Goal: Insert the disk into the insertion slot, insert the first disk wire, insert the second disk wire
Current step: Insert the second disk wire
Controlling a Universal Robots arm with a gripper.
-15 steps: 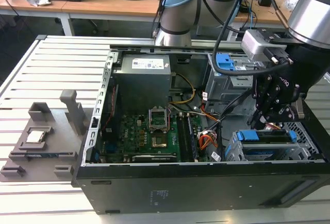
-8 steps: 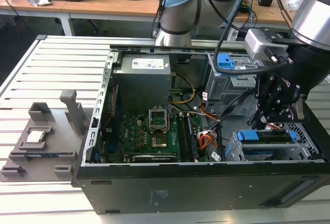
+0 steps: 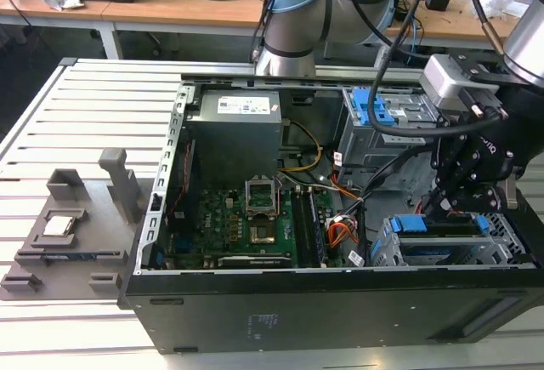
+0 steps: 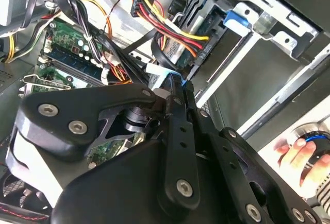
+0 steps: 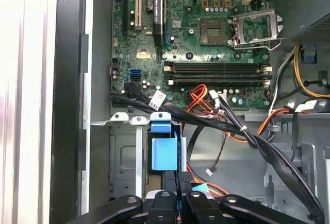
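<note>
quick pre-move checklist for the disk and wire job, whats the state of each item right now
1. Disk seated in the insertion slot: ok, it lies inside the low cage with its blue bracket showing.
2. Gripper closed on a black wire with a blue-tipped connector: ok, fingers pinched together.
3. Connector lined up with the disk's port: cannot tell, the port is hidden.
4. Loose cable bundle out of the gripper's path: not ok, it crosses close beside it.
5. Person's hand away from the case: ok, it rests outside on a mouse.
</note>
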